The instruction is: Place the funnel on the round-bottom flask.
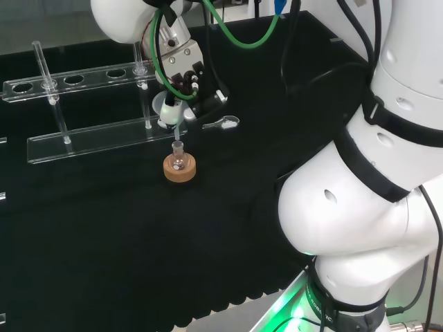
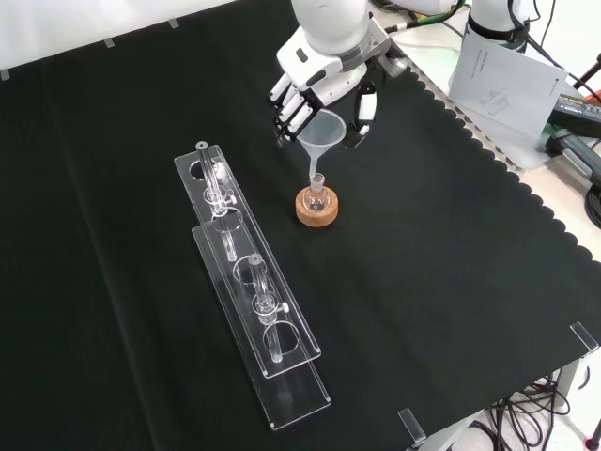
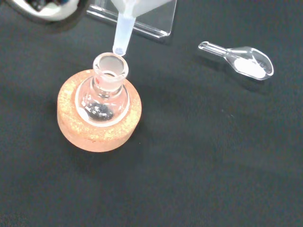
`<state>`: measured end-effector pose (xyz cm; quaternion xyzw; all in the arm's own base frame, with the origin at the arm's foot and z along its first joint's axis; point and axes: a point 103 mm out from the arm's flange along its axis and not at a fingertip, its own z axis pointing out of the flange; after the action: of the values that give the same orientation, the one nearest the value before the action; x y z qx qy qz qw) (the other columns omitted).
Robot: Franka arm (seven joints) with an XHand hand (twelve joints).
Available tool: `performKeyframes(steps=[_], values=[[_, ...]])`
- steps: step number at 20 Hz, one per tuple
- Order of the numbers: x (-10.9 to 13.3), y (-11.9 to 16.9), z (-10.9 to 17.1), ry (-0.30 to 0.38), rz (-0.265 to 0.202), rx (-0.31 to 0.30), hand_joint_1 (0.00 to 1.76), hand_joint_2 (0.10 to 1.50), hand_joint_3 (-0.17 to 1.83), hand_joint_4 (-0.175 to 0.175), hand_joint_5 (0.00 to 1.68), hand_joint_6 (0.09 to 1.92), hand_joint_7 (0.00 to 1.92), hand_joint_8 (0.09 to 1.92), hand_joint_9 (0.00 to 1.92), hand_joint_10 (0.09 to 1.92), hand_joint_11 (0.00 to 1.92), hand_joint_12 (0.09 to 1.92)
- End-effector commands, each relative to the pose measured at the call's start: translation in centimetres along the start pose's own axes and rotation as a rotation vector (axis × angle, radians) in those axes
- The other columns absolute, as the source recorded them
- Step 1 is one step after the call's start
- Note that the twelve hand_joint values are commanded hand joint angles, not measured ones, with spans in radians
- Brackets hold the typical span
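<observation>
Front view has the hand (image 2: 319,89) reaching down from the top, fingers curled round the funnel (image 2: 322,134), whose stem tip hangs just above the round-bottom flask (image 2: 317,196) seated in its cork ring (image 2: 317,211).

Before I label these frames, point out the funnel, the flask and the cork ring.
funnel (image 2: 324,132), front view, on its cone wall.
flask (image 3: 105,97), wrist view, on its glass bulb.
cork ring (image 1: 180,170), head view, on its side wall.
</observation>
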<state>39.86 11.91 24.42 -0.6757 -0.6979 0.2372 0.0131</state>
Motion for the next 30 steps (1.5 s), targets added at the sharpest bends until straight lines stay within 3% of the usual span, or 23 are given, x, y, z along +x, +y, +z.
performKeyframes(steps=[1,16,30], values=[[0.8,0.8,1.1,-0.011,-0.048,0.006,0.83,0.72,0.62,-0.050,0.60,0.09,0.56,0.75,0.88,0.57,0.47,1.33],[0.6,1.0,1.7,-0.021,-0.071,0.004,0.83,0.73,0.62,-0.050,0.60,0.09,0.56,0.75,0.88,0.57,0.47,1.32],[1.1,1.9,3.4,-0.017,-0.089,0.056,0.83,0.73,0.62,-0.053,0.58,0.09,0.54,0.75,0.87,0.57,0.47,1.32]])
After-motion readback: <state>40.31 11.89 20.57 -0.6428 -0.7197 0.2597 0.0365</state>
